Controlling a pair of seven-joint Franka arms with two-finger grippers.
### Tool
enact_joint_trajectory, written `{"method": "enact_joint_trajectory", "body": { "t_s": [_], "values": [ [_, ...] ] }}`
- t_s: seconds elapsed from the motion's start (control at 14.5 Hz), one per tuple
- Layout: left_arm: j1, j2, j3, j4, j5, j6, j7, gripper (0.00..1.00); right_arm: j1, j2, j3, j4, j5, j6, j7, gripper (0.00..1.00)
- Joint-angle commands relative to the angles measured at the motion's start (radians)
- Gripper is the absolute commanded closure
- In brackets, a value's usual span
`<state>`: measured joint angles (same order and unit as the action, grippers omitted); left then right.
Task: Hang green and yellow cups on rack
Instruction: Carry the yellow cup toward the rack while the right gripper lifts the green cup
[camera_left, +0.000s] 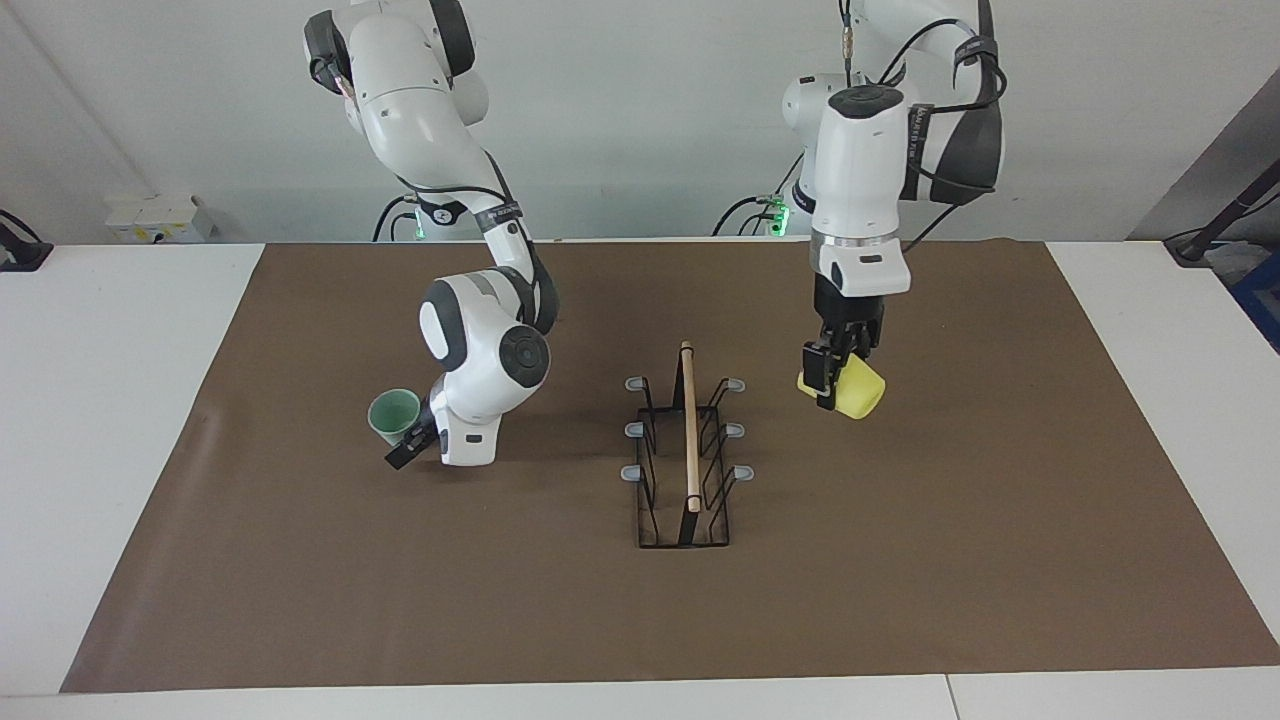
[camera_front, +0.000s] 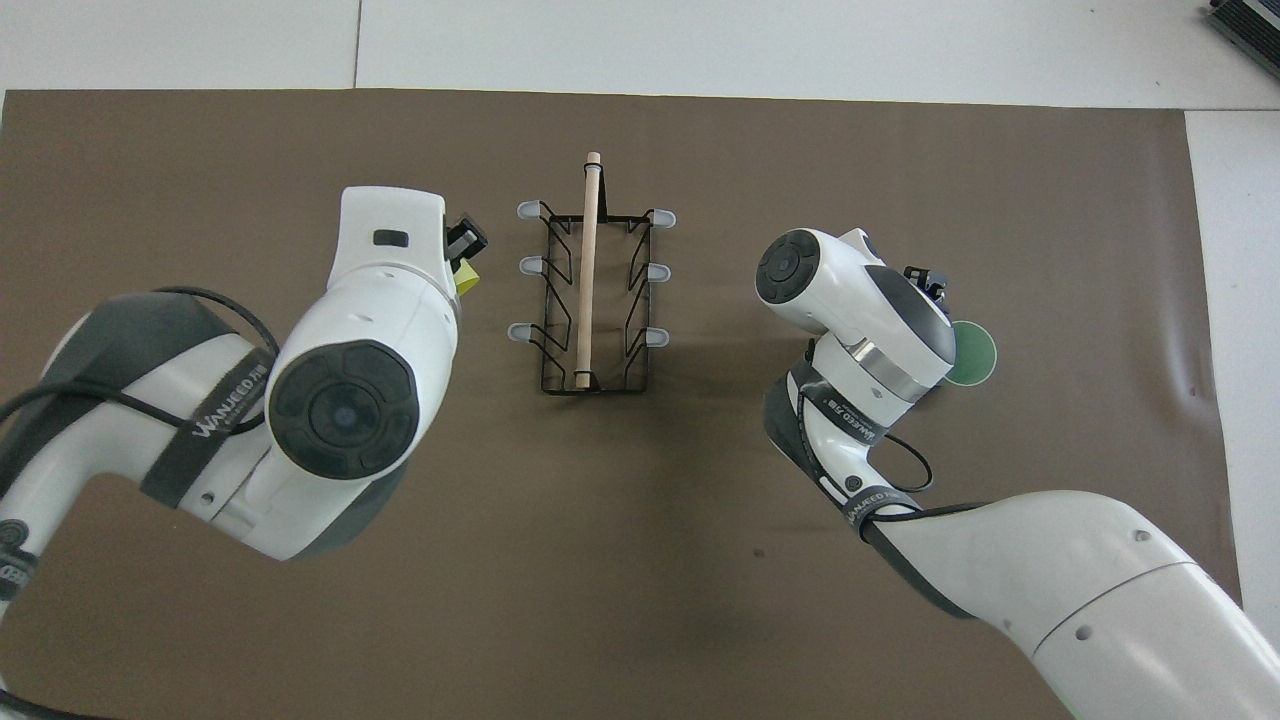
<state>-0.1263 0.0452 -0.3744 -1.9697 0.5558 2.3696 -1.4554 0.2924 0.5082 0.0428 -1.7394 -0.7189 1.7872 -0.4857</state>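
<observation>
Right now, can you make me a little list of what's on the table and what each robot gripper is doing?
yellow cup: off the mat, tilted, in the left gripper, beside the rack
green cup: upright on the brown mat, toward the right arm's end
right gripper: open, low beside the green cup
rack: mid-mat, pegs bare
</observation>
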Motion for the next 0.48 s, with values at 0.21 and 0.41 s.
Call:
{"method": "enact_joint_trajectory", "body": {
  "t_s": [0.21, 0.41],
  "values": [
    [0.002, -0.088, -0.050, -0.176, 0.355, 0.060, -0.329, 1.00, 0.042, -0.099, 0.005, -0.173, -0.162, 0.011, -0.047, 0.00],
    [0.002, -0.076, -0.074, -0.182, 0.554, 0.062, -0.590, 1.00, 0.031, -0.119, 0.005, -0.233, -0.240, 0.030, -0.077, 0.00]
  ]
}}
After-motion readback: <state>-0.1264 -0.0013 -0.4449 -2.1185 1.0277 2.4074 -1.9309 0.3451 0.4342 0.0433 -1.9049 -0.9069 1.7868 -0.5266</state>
